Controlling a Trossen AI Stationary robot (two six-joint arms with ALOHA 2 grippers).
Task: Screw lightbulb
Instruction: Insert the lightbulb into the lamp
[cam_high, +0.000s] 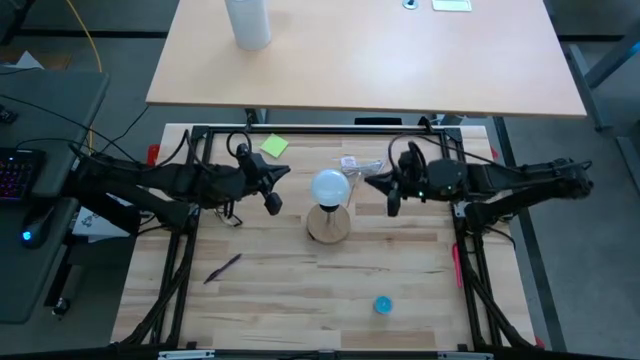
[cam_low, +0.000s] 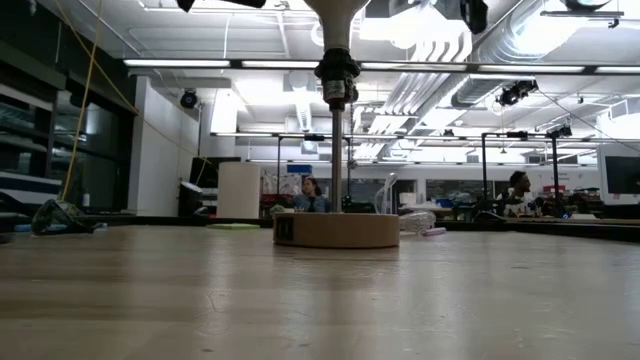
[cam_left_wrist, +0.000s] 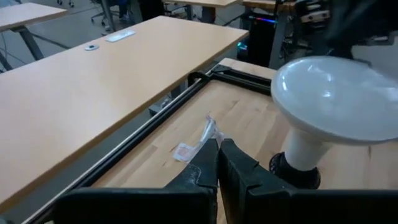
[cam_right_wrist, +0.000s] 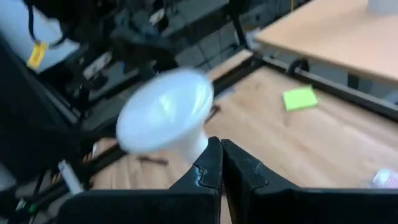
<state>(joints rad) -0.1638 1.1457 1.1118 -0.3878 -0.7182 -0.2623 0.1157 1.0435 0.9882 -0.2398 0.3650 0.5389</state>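
Standing upright at the middle of the pale wood-plank surface (cam_high: 300, 280), the lightbulb (cam_high: 329, 186) sits in a black socket (cam_left_wrist: 297, 172) on a thin metal stem above a round wooden disc base (cam_low: 336, 230). Its frosted white globe is smooth and rounded, tapering through a cone-shaped neck into the socket. The left gripper (cam_high: 272, 202) hangs just beside the bulb on one side, dark jaws pressed together and empty. The right gripper (cam_high: 391, 204) hangs on the other side, a little farther off, jaws likewise closed on nothing. A crinkled clear plastic wrapper (cam_high: 358, 165) lies behind the bulb, a square yellow-green sticky note (cam_high: 274, 146) towards the surface's far edge, a slim dark pen (cam_high: 223, 268) near the left side, and a small blue round cap (cam_high: 382, 305) near the front.
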